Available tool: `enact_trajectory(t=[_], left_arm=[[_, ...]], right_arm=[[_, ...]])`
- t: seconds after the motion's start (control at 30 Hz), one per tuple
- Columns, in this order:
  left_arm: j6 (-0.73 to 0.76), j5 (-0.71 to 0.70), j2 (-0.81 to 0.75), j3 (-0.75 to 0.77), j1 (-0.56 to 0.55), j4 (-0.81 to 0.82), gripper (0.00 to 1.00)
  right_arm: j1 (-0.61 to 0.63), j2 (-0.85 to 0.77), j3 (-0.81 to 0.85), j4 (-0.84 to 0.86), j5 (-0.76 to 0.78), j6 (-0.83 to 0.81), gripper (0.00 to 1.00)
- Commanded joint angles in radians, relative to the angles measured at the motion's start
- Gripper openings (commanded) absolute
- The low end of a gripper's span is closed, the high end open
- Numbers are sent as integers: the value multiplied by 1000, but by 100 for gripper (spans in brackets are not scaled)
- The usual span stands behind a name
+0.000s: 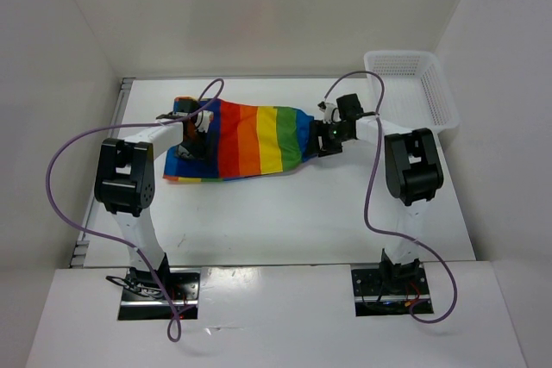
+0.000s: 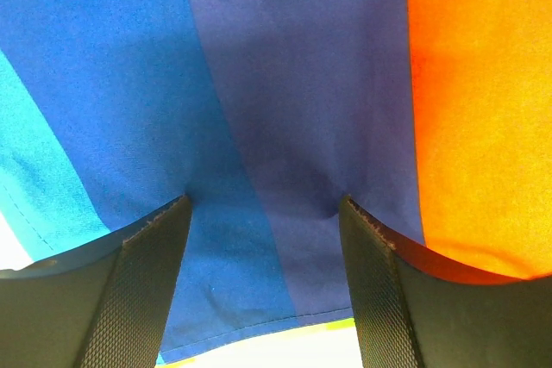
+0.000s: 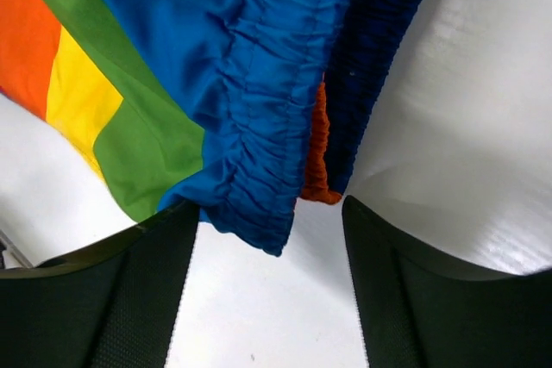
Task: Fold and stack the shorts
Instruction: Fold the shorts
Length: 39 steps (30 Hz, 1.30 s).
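The shorts (image 1: 246, 140) lie flat on my white counter (image 1: 285, 213): smooth striped cloth, gathered waistband (image 3: 259, 127). I see the left pincer (image 2: 263, 204) open over the navy stripe (image 2: 293, 127), the right pincer (image 3: 272, 204) open at the waistband.

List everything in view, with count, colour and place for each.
shorts: one pair, rainbow stripes, flat on the table towards its far side
basket: one, white mesh, far right corner
table: one, white, beneath everything
cables: two, purple, one looping from each arm
left arm: one, white and black, reaching to the shorts' left end
right arm: one, white and black, reaching to the shorts' right end
left gripper: one, black fingers, open, over the blue and navy stripes
right gripper: one, black fingers, open, at the gathered waistband edge
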Motion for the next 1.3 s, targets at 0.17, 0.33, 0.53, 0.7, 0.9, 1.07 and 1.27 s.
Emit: enact_trajectory(t=[0.17,0.33,0.53,0.7,0.9,1.07,1.27], left_arm=[[30,-82,59,-63,9,-109,77],[30,-91,69,-63,9,-109,77],[30,-91,78,-63,9,-109,77],[30,-121,52,-63,9,-119,77],[30,-70,-17,-52,18,-174,78],[30,190,-126,96,18,-284,85],[30,198,-117,157,18,-321,87]], right_arm=[[9,115,52,50,88,29,53],[18,138,61,60,60,54,31],[18,115,61,50,69,13,0],[18,24,25,-8,80,-70,0],[18,-178,-147,-95,105,-179,0],[18,-281,-215,-128,137,-267,0],[18,-281,-204,-126,223,-279,84]])
